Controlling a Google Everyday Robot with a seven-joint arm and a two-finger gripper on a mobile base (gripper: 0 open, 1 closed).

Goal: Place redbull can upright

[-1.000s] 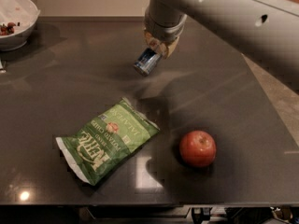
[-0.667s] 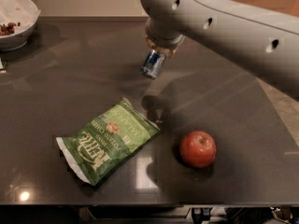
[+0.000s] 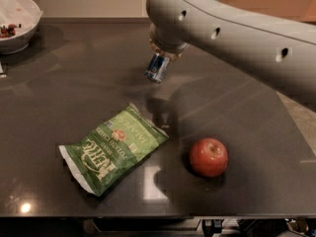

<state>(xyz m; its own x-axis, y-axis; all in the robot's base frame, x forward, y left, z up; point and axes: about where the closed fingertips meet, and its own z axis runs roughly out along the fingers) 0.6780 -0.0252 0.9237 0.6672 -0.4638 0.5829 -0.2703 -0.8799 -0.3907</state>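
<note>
Redbull can (image 3: 158,67), slim, silver-and-blue metal: held clear of the dark glossy table (image 3: 74,88), back-centre, with its dim reflection on the surface just below it.

Pincer (image 3: 163,58) sits under the fat grey robot arm (image 3: 237,28) and is mostly hidden by the wrist. It looks clamped on the can's upper part, since the can hangs there with nothing under it.

Step, as a judgement: carry/orient phase. The grasp is made and the placement is not yet done.

Orientation: the long axis is tilted, not vertical. The upper end is tucked under the wrist to the right; the lower end points down and left toward the table. Can't tell which end is the lid.

Next move calls for:
- rotating the wrist until the can's axis is plumb
- lowering straight down so the base lands flat, not on an edge
- opening the pincer only once the can bears on the table, then lifting off vertically so the fingers don't clip it

Landing spot: bare table directly below. The crinkled green chip bag (image 3: 116,149) and round red apple (image 3: 209,157) lie well toward the front, and the white bowl (image 3: 19,21) is far back-left. None is in the drop path.
</note>
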